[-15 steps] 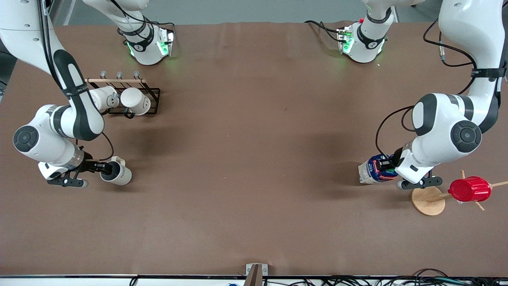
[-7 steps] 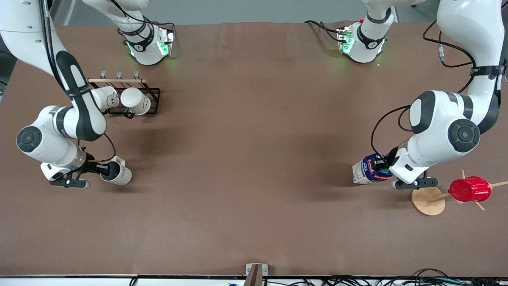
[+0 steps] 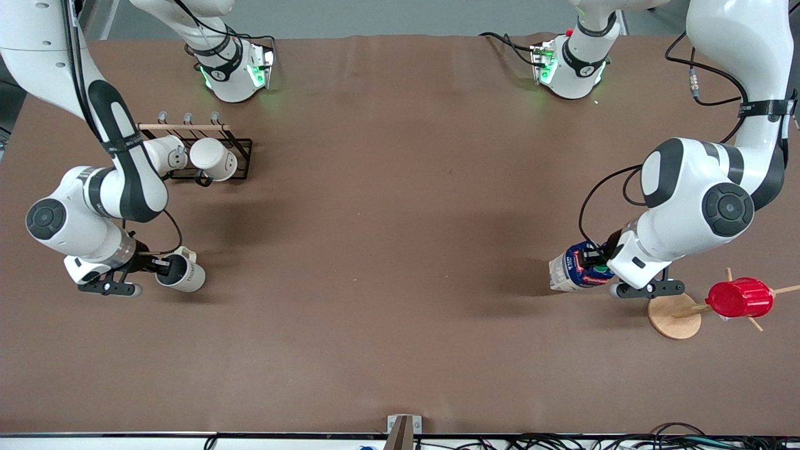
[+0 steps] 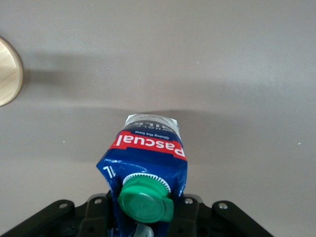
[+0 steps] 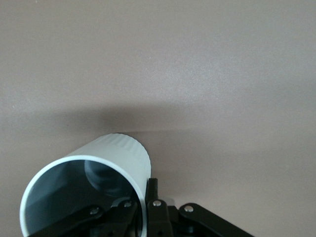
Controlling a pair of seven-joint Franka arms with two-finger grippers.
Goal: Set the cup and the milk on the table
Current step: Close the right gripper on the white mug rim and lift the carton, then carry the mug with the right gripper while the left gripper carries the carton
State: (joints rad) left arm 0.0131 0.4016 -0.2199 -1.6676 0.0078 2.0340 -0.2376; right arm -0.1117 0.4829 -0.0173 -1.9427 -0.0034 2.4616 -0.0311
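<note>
**A:** so where's the cream-white ceramic mug with the dark inside [image 3: 182, 273]? Right gripper [image 3: 164, 267] is pinched shut on its rim, tilted over the plain brown table [image 3: 400, 250], nearer the front camera than the black wire rack [image 3: 206, 156].

**B:** yep, and the blue-topped milk carton [image 3: 574, 267] is clamped in the left gripper [image 3: 594, 261], beside the round wooden stand [image 3: 672, 316]. Looks like carrying; next is probably lowering both upright, then releasing.

The cup [image 5: 86, 190] fills the lower part of the right wrist view, tilted, its wide mouth turned toward the camera and its dark grey inside showing. The right gripper [image 5: 146, 210] is clamped on the cup's rim, one finger [image 5: 154, 195] outside the wall, the other inside. Around the cup lies plain brown table [image 5: 207, 74], with the cup's shadow on it.
</note>
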